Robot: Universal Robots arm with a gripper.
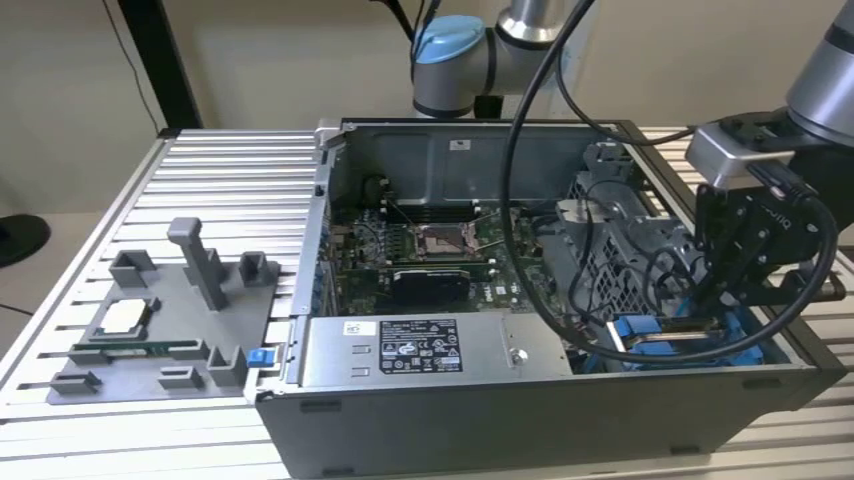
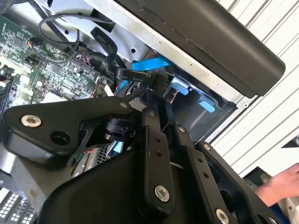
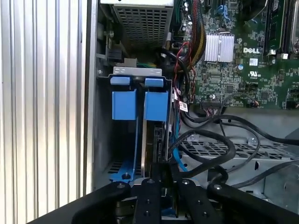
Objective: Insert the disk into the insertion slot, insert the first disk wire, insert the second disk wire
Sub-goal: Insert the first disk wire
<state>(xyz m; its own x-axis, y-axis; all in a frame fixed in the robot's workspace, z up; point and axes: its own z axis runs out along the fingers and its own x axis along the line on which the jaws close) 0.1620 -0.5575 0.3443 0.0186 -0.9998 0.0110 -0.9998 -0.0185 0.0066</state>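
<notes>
The disk's blue caddy (image 1: pixel 663 331) sits low in the drive bay at the exterior view's right corner of the open computer case (image 1: pixel 534 410). In the first wrist view the disk (image 3: pixel 150 137) stands edge-on in the insertion slot behind a blue caddy tab (image 3: pixel 155 105). My gripper (image 1: pixel 731 300) reaches down into the bay right over it. In the second wrist view its fingers (image 2: pixel 153 122) stand close together on the end of a black flat disk wire (image 2: pixel 132 77). A blue wire (image 3: pixel 175 156) runs past the same spot.
A grey labelled power-supply box (image 1: pixel 427 350) lies along the case's near wall, with the motherboard (image 1: pixel 427 250) behind it. Loose black cables (image 3: pixel 219 140) cross the drive cage. A grey fixture plate (image 1: pixel 147 330) lies on the slatted table. A hand (image 2: pixel 280 186) shows outside the case.
</notes>
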